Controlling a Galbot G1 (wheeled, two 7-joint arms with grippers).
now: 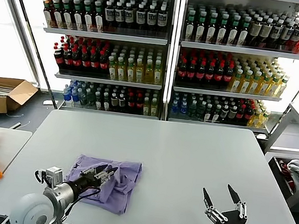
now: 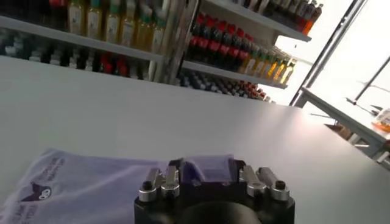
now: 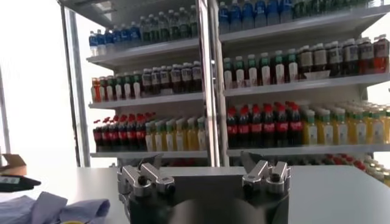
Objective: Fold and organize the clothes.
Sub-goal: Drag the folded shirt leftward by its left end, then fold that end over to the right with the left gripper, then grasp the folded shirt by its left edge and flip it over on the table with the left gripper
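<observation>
A light purple T-shirt (image 1: pixel 109 182) of thin, soft fabric is being seen lying bunched and partly folded on the grey tabletop (image 1: pixel 187 160), toward its near left part and close to the near edge. Its outline is being kept roughly square, with rumpled folds and overlapping layers across the top and a corner drooping toward the near edge. In the left wrist view, a dark purple-and-white graphic print (image 2: pixel 38 192) is being shown facing up on one flattened part of the shirt, and some of the fabric is being seen behind the half-open left end effector (image 1: pixel 104 173).
</observation>
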